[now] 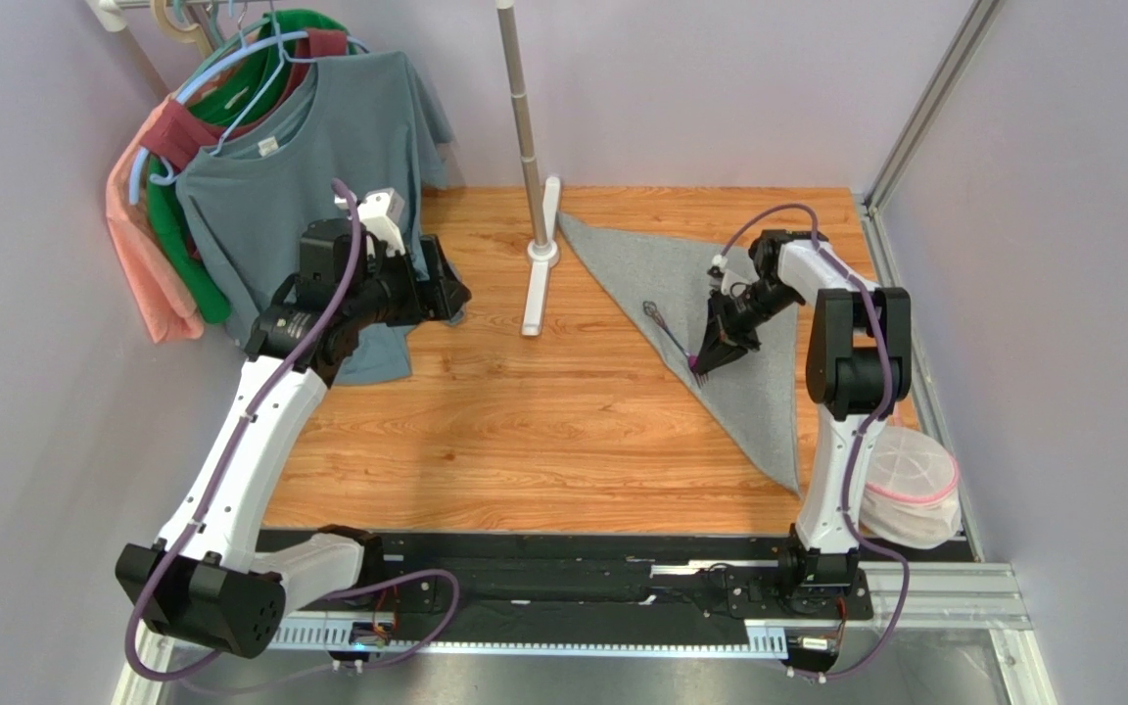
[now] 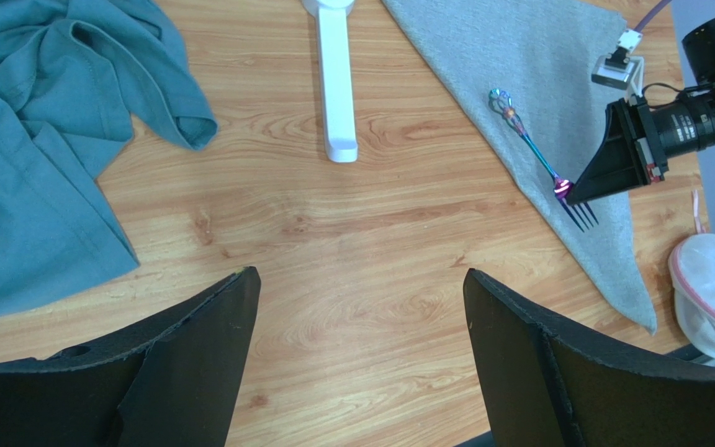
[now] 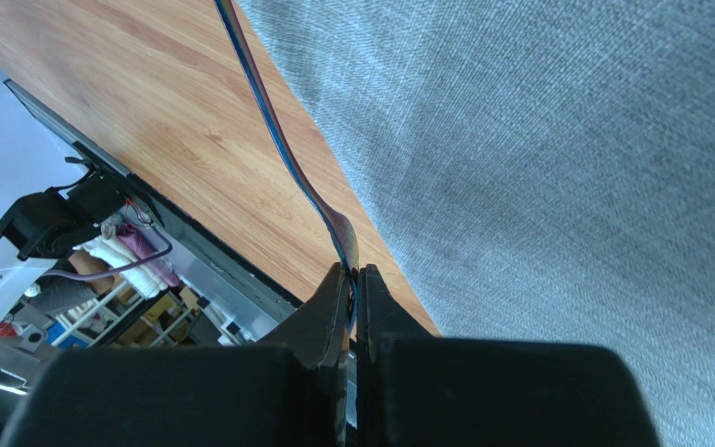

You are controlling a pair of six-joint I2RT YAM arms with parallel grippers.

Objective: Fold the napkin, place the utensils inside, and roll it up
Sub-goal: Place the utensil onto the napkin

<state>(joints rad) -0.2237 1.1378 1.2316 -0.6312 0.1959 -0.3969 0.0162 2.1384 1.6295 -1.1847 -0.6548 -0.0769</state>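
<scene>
Light-brown wood-grain tabletop (image 1: 526, 426), flat, rectangular, bounded by pale walls at the far and side edges. Lying on it: one mid-grey cloth napkin (image 1: 644, 265), folded into a triangle, at far right; one long white foot of a metal pole stand (image 1: 541, 279), far centre. Also one blue-grey T-shirt (image 1: 305, 162), hem draped onto the far-left wood, and one white mesh pouch with pink rim (image 1: 908, 485) at the near-right edge.
</scene>
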